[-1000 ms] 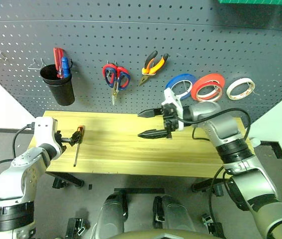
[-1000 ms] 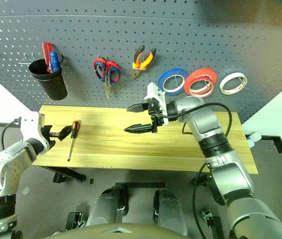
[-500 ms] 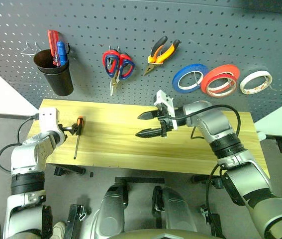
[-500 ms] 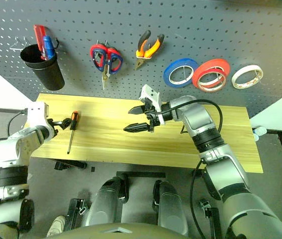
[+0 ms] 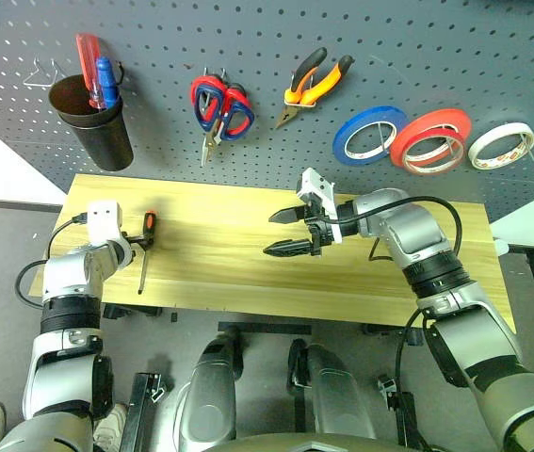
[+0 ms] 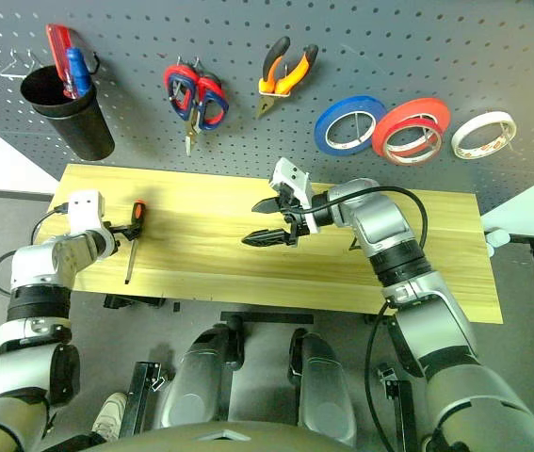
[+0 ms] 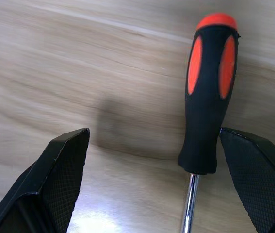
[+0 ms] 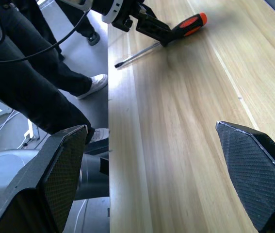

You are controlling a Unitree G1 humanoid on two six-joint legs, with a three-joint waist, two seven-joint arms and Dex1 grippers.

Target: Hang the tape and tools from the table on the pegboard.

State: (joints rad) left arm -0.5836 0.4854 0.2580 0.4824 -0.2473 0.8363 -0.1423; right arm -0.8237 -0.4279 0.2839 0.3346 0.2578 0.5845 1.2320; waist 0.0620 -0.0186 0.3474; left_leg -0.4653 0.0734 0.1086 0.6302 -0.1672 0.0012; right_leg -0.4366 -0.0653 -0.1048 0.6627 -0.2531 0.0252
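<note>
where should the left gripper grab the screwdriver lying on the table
Grip the screwdriver by its thick orange-and-black handle, not the thin steel shaft. It lies flat on the table, so come from above with one finger on each long side. The open left gripper already has the handle's lower end between its fingers, closer to one finger; centring it first would probably help.

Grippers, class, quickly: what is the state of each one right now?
Left gripper: open, fingers either side of the screwdriver handle, not gripping it.
Right gripper: open, holding nothing.

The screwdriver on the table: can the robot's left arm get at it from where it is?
Probably yes. The left gripper is open around the screwdriver handle, with nothing between them on the table.
</note>
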